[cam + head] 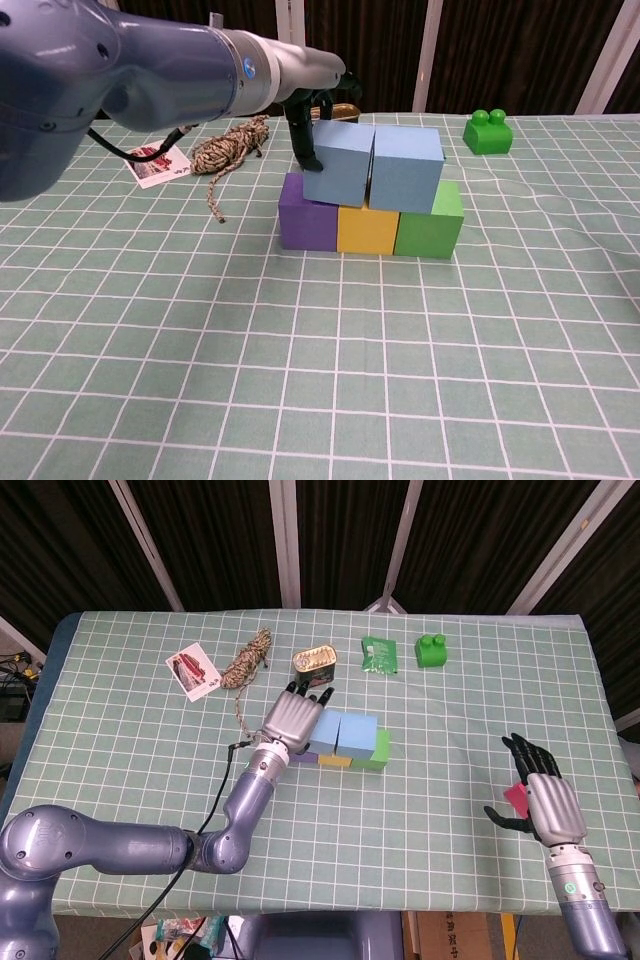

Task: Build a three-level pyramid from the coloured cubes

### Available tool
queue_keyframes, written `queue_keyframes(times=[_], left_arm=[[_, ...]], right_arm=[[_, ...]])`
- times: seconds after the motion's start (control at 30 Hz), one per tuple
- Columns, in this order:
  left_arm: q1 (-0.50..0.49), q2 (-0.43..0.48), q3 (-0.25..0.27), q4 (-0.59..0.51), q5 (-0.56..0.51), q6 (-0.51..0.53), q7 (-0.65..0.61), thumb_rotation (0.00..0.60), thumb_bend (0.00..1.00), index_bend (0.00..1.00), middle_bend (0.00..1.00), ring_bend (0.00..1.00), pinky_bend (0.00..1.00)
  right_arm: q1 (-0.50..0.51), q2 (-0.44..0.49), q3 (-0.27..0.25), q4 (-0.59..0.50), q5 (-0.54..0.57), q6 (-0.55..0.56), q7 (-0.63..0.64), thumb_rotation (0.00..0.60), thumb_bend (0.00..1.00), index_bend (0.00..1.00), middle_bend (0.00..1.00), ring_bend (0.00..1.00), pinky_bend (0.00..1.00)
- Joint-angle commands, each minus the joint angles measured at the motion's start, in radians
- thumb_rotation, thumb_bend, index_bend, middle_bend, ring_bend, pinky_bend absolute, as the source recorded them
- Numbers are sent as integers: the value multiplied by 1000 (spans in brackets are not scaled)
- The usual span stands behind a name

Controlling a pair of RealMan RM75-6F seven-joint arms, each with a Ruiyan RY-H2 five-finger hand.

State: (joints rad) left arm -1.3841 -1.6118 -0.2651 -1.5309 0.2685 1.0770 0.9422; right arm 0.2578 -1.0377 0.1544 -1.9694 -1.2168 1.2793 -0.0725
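Left hand pinching tilted blue cube – beside its twin (touching), right hand spread near table edge.

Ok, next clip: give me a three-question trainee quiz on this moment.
1. True or false: the bottom row holds three cubes.
2. Which hand touches a blue cube? A left, B right, C neither.
3. Fill in: the top level is ___ placed.

Key:
1. True: purple cube, yellow cube, green cube.
2. A: left hand is on the left blue cube; right hand is away by a pink piece.
3. Not yet.
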Motion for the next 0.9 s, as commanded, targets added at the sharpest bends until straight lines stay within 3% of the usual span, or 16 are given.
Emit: queue_keyframes(times=[0.03,0.9], left_arm=[[0,-1,-1,-1,-4,2,5,600,389,65,425,84,149],[9,-7,-15,-8,-5,25,29,600,387,62,426,84,149]], right_arm=[[0,0,0,0,-1,-1,1,600,226,0,0,0,0],[2,-5,-3,7,2,-4,-4,600,226,0,0,0,0]])
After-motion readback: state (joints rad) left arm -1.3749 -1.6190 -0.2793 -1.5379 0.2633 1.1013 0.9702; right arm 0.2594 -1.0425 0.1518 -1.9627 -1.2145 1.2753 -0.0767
